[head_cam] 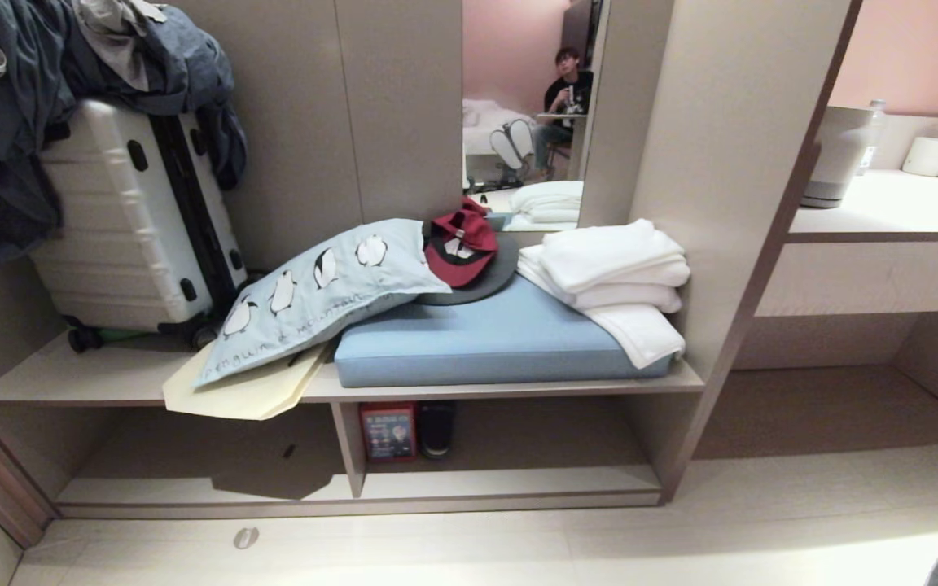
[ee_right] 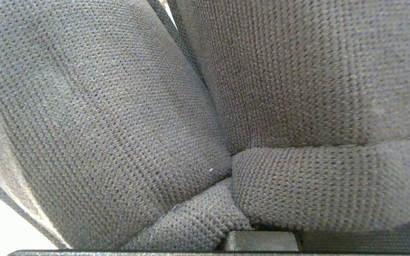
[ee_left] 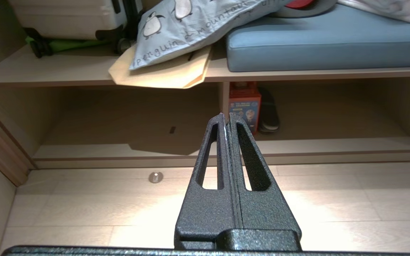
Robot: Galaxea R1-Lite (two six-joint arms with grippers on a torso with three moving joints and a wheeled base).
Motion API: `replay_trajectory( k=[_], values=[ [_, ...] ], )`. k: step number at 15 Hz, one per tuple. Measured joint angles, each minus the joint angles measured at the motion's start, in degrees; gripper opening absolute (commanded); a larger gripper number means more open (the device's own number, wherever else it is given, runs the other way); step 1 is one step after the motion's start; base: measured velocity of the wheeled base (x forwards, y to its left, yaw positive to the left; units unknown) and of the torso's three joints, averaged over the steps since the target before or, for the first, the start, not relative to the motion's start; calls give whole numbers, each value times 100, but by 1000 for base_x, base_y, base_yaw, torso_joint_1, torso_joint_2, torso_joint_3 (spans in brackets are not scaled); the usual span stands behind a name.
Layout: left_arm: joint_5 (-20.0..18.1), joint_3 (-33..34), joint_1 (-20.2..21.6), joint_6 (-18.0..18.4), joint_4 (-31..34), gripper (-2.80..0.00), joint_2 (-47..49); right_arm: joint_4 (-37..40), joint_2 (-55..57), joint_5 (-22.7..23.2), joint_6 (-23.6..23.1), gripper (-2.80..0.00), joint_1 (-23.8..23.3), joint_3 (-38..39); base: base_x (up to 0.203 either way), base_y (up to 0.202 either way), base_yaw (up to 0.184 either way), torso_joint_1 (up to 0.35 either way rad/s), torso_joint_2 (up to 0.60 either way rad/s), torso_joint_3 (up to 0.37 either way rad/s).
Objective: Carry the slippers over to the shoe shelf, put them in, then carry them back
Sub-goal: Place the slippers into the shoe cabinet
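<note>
Right gripper [ee_right: 262, 227]: clamped on slippers [ee_right: 119, 117], fabric pressed against its camera | left gripper [ee_left: 228, 119]: closed, empty | shelf [ee_left: 297, 145]: ahead and below left gripper | done: pickup | left: carrying, placing, return

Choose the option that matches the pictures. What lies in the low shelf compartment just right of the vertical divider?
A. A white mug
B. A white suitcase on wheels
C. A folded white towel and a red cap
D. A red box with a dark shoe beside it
D: the head view shows a red box against the divider of the shoe shelf, with a dark shoe beside it.
</note>
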Motion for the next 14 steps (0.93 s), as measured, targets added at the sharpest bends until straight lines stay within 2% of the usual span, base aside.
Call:
replay_trajectory(
  k=[6,14],
  values=[
    [0,0,0,0,0,-280,0,0,0,0,-1,-280,-2,0,0,178,-2,3,1,2],
    [-2,0,2,0,2,-280,0,0,0,-2,-1,-280,1,0,0,8,0,0,1,1]
  ],
)
